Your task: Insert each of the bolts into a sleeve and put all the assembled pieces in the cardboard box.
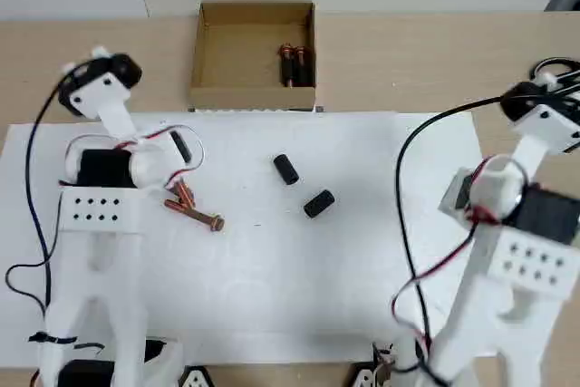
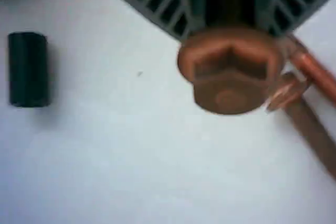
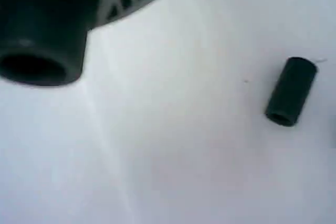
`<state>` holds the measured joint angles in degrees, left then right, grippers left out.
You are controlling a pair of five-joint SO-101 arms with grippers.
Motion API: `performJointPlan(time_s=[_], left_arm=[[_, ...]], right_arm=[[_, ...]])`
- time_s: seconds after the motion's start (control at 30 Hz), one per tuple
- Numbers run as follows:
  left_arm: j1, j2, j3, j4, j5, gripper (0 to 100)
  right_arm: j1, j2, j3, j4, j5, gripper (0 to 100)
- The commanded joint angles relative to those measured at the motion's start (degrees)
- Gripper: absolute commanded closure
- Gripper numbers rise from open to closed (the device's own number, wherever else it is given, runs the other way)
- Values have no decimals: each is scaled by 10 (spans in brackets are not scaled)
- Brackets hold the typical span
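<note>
Left jaws are clamped on a bolt (image 2: pixel 228 74). The hex head is turned toward the wrist cam and the shank is gripped betw. the ribbed faces. Right jaws look closed on a sleeve (image 3: pixel 39 51) with its open bore seen end-on. The grip itself is cut off at the frame edge, so that is judged, not plainly seen. Both are held over the white sheet (image 1: pixel 272 260) on the table (image 1: pixel 408 61), well apart at opp. sides.

Loose bolts (image 1: pixel 198 217) are lying just beside the left jaws, overlapping — prob. two, but the count can't be fixed. Spare sleeves (image 1: pixel 286 169) are lying mid-sheet, near each other and not touching. The cardboard box (image 1: pixel 240 52) is set past the sheet's far edge, with assembled pieces (image 1: pixel 294 65) inside by one side wall.

Handling, as judged:
- **Bolts:** small, stiff, smooth metal that is likely to roll and slip. They're best taken on the shank near the head, with the tip left free.
- **Sleeves:** light, rigid and round. They're best pinched across the mid-body, with the bore kept clear.

The held bolt's tip is hidden behind its own head, so its alignment can't be checked.
</note>
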<state>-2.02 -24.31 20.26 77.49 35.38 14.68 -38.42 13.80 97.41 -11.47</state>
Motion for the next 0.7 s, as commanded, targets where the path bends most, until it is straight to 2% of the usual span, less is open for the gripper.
performJointPlan(time_s=[0.0, 0.1, 0.27, 0.43, 0.67], left_arm=[[3, -8, -78, 27, -34, 994], [24, -8, -137, 64, -86, 994], [51, -52, -224, 126, -99, 994], [78, -179, -206, 65, -128, 994], [80, -379, -2, -42, -164, 994]], right_arm=[[-35, -76, -3, 7, 32, 995], [-56, -124, -3, 7, 53, 995], [-61, -190, -3, 7, 79, 995], [-61, -258, -1, 7, 117, 995], [-61, -364, 83, 4, 132, 995]])
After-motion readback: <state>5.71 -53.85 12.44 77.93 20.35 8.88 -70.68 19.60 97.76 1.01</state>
